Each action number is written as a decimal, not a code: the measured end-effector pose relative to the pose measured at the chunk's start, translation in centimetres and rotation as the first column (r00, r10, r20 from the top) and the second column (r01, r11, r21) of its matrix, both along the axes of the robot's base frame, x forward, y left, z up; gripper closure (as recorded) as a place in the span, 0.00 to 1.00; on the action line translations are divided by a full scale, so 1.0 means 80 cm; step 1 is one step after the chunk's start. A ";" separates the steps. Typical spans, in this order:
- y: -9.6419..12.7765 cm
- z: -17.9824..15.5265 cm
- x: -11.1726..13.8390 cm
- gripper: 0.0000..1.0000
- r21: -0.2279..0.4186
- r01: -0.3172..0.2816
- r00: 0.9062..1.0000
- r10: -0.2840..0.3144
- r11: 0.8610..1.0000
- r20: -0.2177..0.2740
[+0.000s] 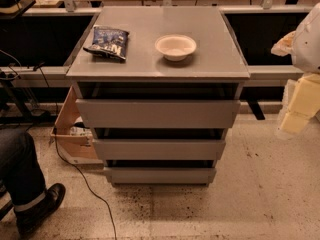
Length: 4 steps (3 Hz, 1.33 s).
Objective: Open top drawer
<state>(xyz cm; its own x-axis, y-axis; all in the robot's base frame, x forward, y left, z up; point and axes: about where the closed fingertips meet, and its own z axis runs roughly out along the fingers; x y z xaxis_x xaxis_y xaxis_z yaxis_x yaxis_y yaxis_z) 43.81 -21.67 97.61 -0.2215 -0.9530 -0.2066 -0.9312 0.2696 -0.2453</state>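
A grey cabinet (158,66) with three stacked drawers stands in the middle of the camera view. The top drawer (157,113) is the widest front, flat and handleless, just under the cabinet top, with a dark gap above it. Its inside does not show. Two smaller-looking grey fronts sit below it (158,149) (160,175). My gripper (295,118), pale yellow below a white arm segment, hangs at the right edge of the view. It is to the right of the cabinet higher than the top drawer, and apart from it.
A dark blue snack bag (107,42) and a white bowl (175,46) lie on the cabinet top. A person's leg and black shoe (35,204) are at the lower left. A cardboard box (70,134) and a black cable (85,184) lie left of the cabinet. Desks stand behind.
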 end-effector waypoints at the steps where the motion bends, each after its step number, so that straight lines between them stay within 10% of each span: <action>1: 0.000 -0.004 0.002 0.00 0.009 0.001 1.000 -0.001 1.000 0.001; 4: 0.018 -0.198 0.060 0.00 0.268 -0.013 1.000 0.014 0.963 -0.004</action>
<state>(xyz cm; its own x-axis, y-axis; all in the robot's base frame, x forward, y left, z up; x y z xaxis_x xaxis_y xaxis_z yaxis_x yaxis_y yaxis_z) 48.62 -20.27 81.79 -0.2108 -0.8658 -0.4537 -0.9363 0.3122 -0.1607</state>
